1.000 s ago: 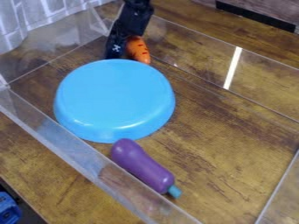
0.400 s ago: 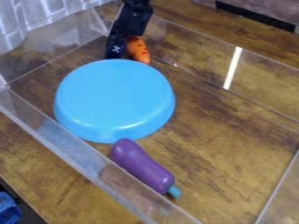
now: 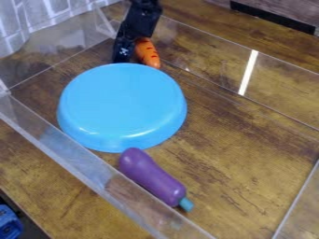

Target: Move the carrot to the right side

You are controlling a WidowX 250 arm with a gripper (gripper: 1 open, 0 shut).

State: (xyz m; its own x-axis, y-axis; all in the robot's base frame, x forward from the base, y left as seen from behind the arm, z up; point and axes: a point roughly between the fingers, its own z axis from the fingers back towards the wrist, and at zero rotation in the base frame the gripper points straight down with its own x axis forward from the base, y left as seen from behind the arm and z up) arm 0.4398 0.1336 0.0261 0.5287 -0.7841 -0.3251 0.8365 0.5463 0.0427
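Wooden worktop (image 3: 237, 140): brown boards, with a clear plastic wall (image 3: 62, 154) around it — most of the right part is bare.
Blue plate (image 3: 122, 106): round, upside up or down I cannot tell; it lies left of the middle and is the biggest thing on the boards.
Purple eggplant (image 3: 155, 176): lies in front of the plate, just beside its near rim, teal stem pointing to the lower right.
Robot hand (image 3: 132, 49): dark, at the far edge behind the plate; it comes down from the top and its tip is at the carrot. If the fingers are closed on the carrot or only beside it, I cannot tell — they are too dark and too small.
Carrot (image 3: 148, 52): small, orange, at the far edge, touching or just beside the hand, near the plate's far rim.
Progress: the carrot is not yet on the right side. As I judge, this is the grasping step; the carrying to the right and the release are left.
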